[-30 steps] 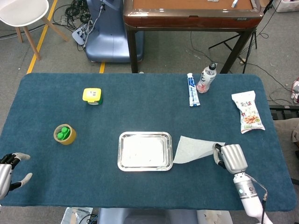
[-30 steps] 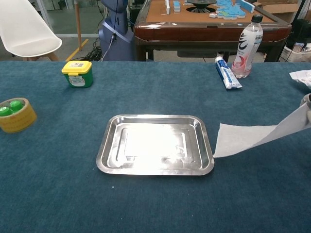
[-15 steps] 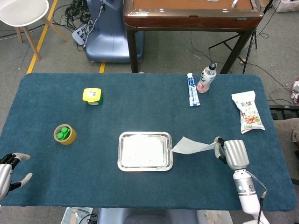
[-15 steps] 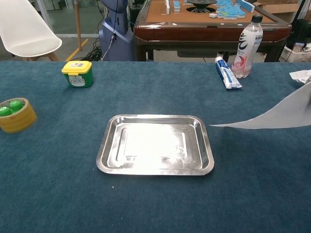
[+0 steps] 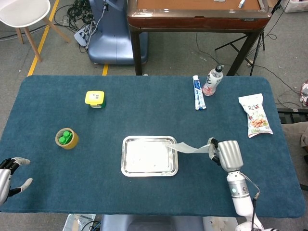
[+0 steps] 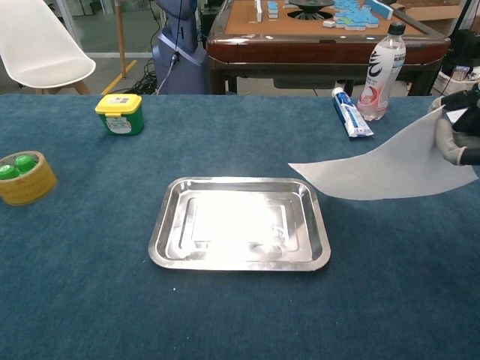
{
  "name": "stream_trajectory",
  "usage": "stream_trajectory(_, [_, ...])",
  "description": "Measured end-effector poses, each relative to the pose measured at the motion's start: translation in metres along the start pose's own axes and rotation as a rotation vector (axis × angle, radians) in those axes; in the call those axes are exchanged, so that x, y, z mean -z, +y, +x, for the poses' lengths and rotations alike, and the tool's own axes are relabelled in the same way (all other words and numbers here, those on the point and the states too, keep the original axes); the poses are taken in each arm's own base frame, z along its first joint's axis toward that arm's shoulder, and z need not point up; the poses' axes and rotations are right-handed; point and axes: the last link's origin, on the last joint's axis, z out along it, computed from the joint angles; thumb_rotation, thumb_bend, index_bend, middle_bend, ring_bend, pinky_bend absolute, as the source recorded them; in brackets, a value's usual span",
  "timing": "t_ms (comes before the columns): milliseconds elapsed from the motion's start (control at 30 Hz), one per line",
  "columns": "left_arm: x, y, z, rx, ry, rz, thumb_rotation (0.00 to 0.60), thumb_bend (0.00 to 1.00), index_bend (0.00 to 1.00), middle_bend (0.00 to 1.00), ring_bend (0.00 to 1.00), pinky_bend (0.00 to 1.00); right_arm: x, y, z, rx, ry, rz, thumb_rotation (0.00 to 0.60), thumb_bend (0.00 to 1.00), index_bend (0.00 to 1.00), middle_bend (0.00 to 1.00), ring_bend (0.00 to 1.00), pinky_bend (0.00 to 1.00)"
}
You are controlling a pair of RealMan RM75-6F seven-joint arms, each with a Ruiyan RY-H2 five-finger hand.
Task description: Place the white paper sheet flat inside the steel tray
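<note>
The steel tray [image 5: 126, 169] [image 6: 162, 242] lies on the blue table near the front middle, with nothing in it. My right hand [image 5: 226, 155] [image 6: 459, 131] holds the white paper sheet [image 5: 188, 148] [image 6: 379, 170] by its right edge, lifted off the table. The sheet hangs in the air, and its free left end reaches over the tray's right rim. My left hand [image 5: 7, 176] is held still above the table's front left corner with fingers apart and nothing in it; the chest view does not show it.
A roll of tape with green caps [image 5: 66, 138] [image 6: 24, 176] and a yellow-lidded green box [image 5: 95, 99] [image 6: 119, 113] stand on the left. A toothpaste tube [image 5: 198, 92] [image 6: 351, 112], a water bottle [image 5: 212, 81] [image 6: 381, 72] and a snack bag [image 5: 255, 115] lie at the back right.
My right hand has lifted the paper off the table and carried it left; its free end now hangs over the tray's right rim. The left hand has not moved.
</note>
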Motion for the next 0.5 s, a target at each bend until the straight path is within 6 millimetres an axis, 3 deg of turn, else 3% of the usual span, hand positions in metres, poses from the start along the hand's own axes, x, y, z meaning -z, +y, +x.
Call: stream_trajectory(500, [0.001, 0.0, 0.002, 0.004, 0.004, -0.003, 0.6, 0.19, 0.39, 0.37, 0.29, 0.46, -0.015, -0.04, -0.015, -0.025, -0.007, 0.092, 0.6, 0.69, 0.64, 1.0, 1.0, 1.0])
